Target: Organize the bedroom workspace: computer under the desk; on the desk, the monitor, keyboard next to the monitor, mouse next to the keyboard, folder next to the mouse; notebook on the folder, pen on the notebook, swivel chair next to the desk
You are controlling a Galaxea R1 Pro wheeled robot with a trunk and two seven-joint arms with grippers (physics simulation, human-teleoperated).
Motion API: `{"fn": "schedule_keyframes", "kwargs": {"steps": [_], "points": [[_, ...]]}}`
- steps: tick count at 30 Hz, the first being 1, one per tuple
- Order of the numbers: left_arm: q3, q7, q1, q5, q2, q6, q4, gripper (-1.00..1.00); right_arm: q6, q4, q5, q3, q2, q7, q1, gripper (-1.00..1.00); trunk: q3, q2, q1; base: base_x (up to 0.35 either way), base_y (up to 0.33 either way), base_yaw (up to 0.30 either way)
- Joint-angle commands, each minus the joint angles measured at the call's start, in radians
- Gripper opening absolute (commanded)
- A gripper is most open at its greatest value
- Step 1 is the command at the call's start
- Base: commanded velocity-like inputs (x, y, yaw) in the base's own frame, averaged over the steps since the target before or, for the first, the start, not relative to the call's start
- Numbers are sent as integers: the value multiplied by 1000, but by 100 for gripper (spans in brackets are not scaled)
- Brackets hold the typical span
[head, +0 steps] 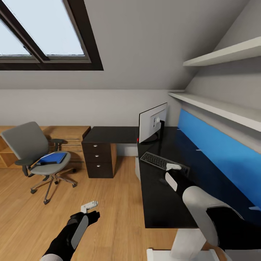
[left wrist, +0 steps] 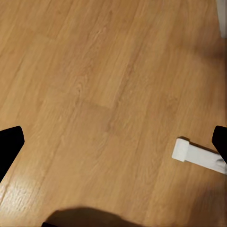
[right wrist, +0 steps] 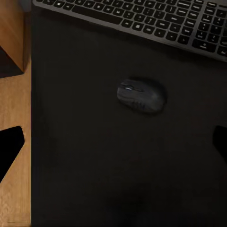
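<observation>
Looking down through the right wrist camera, I see the mouse [right wrist: 141, 95] lying on the black tabletop [right wrist: 94, 156] just beside the keyboard [right wrist: 156, 21], free of my right hand [head: 173, 166], whose dark fingertips [right wrist: 9, 146] stand wide apart on either side of it. From the head camera that hand hovers over the keyboard's near end, and the monitor [head: 153, 122] stands on the tabletop beyond the keyboard. A red dot [head: 137, 139] glows just beside the monitor, at the tabletop's edge. My left hand [head: 89, 206] hangs over the wooden floor [head: 108, 203], well apart from the tabletop, spread open with nothing in it. The swivel chair [head: 36, 152] sits well apart from the tabletop, past the drawer unit [head: 98, 156], and the blue folder [head: 53, 158] lies on its seat with something dark on the folder that I cannot make out.
</observation>
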Motion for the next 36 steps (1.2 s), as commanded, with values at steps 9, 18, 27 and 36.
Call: {"fn": "schedule_keyframes", "kwargs": {"steps": [9, 18, 27, 36], "points": [[2, 10, -7, 17, 14, -29, 8, 100, -74, 4, -5, 11, -3, 0, 33, 100, -2, -1, 0, 55, 0, 0], [1, 10, -7, 17, 14, -34, 11, 100, -133, 39, -5, 12, -6, 0, 39, 100, -2, -1, 0, 141, 0, 0], [-2, 9, -7, 6, 13, -35, 25, 100, -186, 50, -5, 13, -5, -3, 39, 100, -2, -1, 0, 260, 0, 0], [-3, 11, -7, 2, 9, -35, 26, 100, -185, 52, -5, 13, -6, -8, 39, 100, -2, -1, 0, 122, 0, 0]]}}
